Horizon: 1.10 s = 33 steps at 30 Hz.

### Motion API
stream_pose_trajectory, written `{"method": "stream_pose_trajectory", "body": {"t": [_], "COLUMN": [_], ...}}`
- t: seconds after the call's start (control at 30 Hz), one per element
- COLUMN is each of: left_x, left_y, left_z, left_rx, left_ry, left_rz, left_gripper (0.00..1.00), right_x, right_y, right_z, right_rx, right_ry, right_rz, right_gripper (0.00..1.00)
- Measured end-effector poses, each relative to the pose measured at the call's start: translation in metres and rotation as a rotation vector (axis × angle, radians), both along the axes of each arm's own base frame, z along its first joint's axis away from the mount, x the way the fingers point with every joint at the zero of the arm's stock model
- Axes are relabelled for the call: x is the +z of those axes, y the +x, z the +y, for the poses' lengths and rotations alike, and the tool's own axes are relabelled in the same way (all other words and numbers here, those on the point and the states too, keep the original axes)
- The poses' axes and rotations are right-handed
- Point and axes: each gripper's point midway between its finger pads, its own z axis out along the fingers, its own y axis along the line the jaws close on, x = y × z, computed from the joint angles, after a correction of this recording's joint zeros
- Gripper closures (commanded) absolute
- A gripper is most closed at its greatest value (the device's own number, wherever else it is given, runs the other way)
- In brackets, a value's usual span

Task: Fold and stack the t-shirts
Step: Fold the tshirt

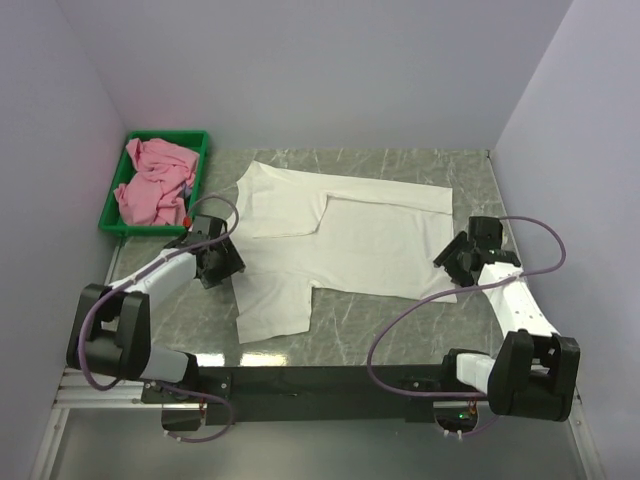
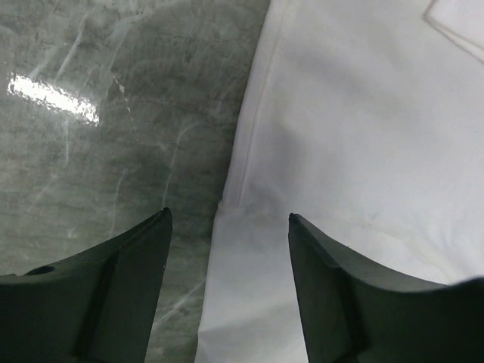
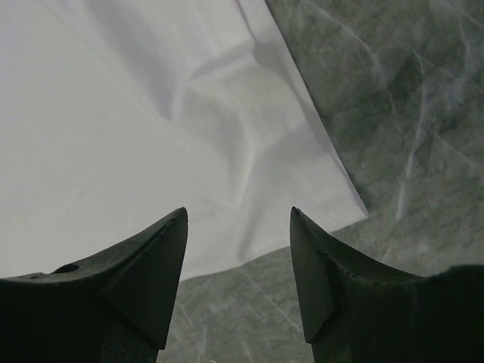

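Shirts number two. One white t-shirt (image 1: 350, 245) lies spread across the middle of the marbled grey-green table (image 1: 400, 330), its sleeves toward the left, both pointing near, and its body running right. A band along its far edge appears to be folded over on itself. One pink t-shirt (image 1: 152, 182) sits crumpled in the single green tray (image 1: 166, 136) at the far left corner, well apart from the white one. Two arms reach in from the near edge, each trailing one looped purple cable (image 1: 400, 325). The left gripper (image 2: 229, 219) hangs over the white shirt's left side, its jaws standing apart with the hem line running between them, half over cloth and half over bare table. The right gripper (image 3: 237, 213) is at the shirt's right near corner, jaws likewise spread, the rumpled corner lying just beyond the fingertips. Neither holds anything. Whether the left fingertips touch the cloth cannot be told. Pale walls close in the table on three sides, and nothing lies between the grippers and the shirt.
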Motion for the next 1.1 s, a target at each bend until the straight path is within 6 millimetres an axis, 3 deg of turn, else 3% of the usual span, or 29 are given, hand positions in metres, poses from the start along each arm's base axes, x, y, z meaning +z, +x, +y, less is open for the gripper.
{"method": "stream_pose_trajectory", "body": {"t": [0.2,0.47,0.6,0.73,1.1], "left_x": [-0.012,-0.015,-0.017,-0.018,-0.013], "left_y": [0.007,0.013,0.011,0.01,-0.003], "left_z": [0.001,-0.001,-0.006,-0.007,-0.001], "left_rx": [0.004,-0.013,-0.034,-0.038,-0.044], "left_ry": [0.02,0.062,0.083,0.097,0.119], "left_rz": [0.042,0.051,0.052,0.054,0.068], "left_gripper": [0.37,0.58,0.72,0.99,0.99], "right_x": [-0.013,-0.01,-0.012,-0.015,-0.042], "right_y": [-0.015,-0.018,-0.023,-0.028,-0.043], "right_z": [-0.004,-0.014,-0.02,-0.026,-0.031], "right_rx": [-0.017,-0.051,-0.076,-0.097,-0.125], "right_ry": [-0.023,-0.072,-0.098,-0.116,-0.092], "right_rz": [0.028,0.028,0.048,0.072,0.185], "right_gripper": [0.39,0.39,0.39,0.41,0.5]}}
